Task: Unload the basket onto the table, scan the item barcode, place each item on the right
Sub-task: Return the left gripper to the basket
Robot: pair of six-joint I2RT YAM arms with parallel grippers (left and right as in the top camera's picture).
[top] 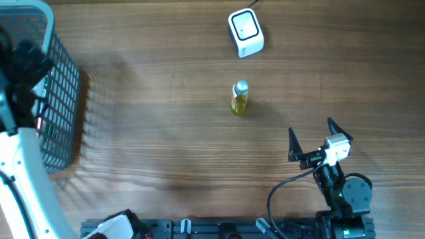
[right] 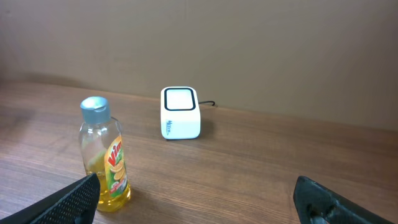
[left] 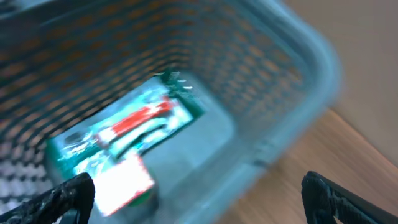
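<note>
Spread wide and empty: right gripper (top: 311,126), well short of the barcode scanner (top: 246,33); left gripper (left: 199,193) too, over the mesh basket (top: 63,113) far left of the scanner. Between right gripper and scanner, upright, a dish-soap bottle (top: 240,98): probably light, stiff, slick, tippy. Best pinched mid-body, under the cap. Bare wooden table (top: 166,139), ample room

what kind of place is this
Likely a mock shop checkout on a wooden table: a white scanner, a mesh basket with a packet inside, and a bottle standing nearby.
</note>
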